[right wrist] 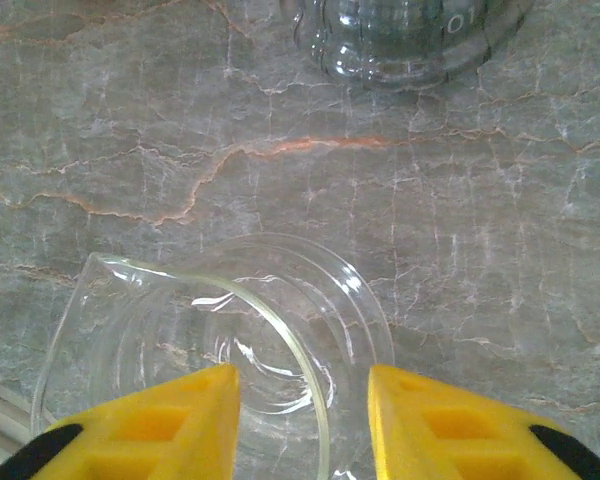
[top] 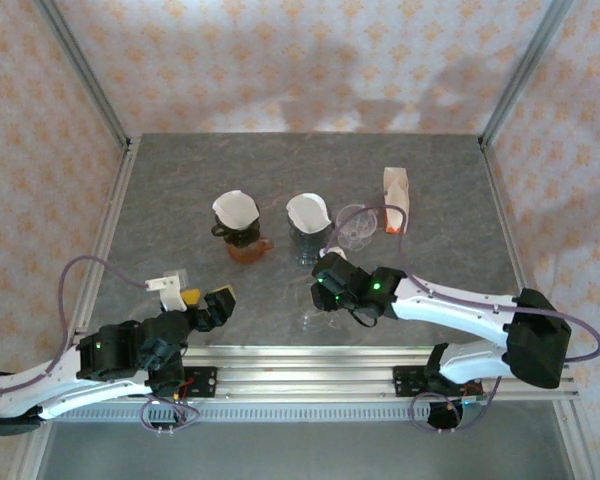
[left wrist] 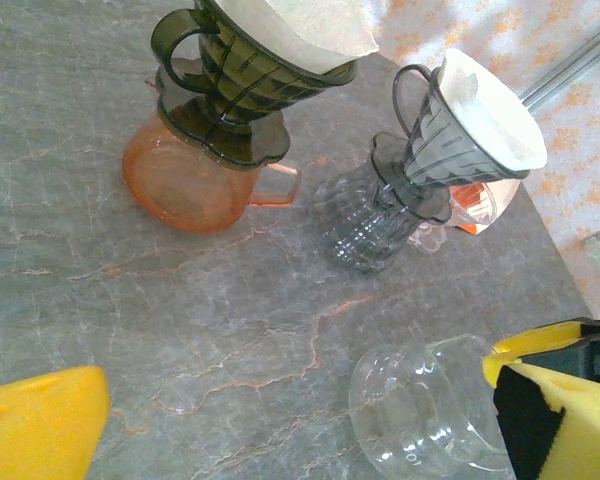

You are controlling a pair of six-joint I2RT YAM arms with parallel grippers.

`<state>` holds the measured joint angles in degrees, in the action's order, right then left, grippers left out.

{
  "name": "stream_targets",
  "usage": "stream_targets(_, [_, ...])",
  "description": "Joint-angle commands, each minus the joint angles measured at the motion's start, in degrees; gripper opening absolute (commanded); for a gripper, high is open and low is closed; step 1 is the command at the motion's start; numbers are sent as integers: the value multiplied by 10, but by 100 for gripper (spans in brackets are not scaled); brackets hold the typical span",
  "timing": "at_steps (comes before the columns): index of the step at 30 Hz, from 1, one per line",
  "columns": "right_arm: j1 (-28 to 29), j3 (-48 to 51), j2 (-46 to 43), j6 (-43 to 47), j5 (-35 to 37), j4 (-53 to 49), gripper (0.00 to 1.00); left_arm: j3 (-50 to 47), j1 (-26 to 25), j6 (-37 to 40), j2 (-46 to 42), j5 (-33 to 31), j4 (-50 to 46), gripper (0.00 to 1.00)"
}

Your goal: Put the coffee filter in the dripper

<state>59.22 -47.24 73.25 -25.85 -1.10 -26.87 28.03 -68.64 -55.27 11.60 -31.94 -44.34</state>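
Observation:
Two dark drippers hold white coffee filters. One dripper (top: 235, 228) (left wrist: 245, 75) with its filter (top: 235, 208) (left wrist: 300, 25) sits on an orange carafe (top: 250, 250) (left wrist: 195, 180). The other dripper (top: 308, 232) (left wrist: 455, 150) with its filter (top: 308, 210) (left wrist: 490, 110) sits on a grey ribbed carafe (left wrist: 365, 220). My right gripper (top: 318, 300) (right wrist: 302, 400) is open above a clear glass vessel (top: 315, 318) (right wrist: 220, 350) (left wrist: 430, 410), whose rim runs between the yellow fingers. My left gripper (top: 208, 298) (left wrist: 300, 430) stands wide open over bare table, left of that vessel.
A clear glass dripper (top: 355, 225) stands right of the grey carafe. An orange-and-white filter pack (top: 396, 195) (left wrist: 470, 205) stands behind it. The metal rail (top: 300, 355) runs along the table's near edge, close to the clear vessel.

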Motion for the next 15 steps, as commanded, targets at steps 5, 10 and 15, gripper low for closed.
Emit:
stream_targets(5, [-51,4,-90,-31,89,-15,52,-3,-2,-10,-14,-18,-14,100])
stream_targets(10, [-194,0,-114,-44,58,7,56,-4,-3,-10,-15,-17,-12,100])
stream_targets(15, [-314,-47,-15,-46,5,37,59,-5,-3,-12,-8,-14,-8,100])
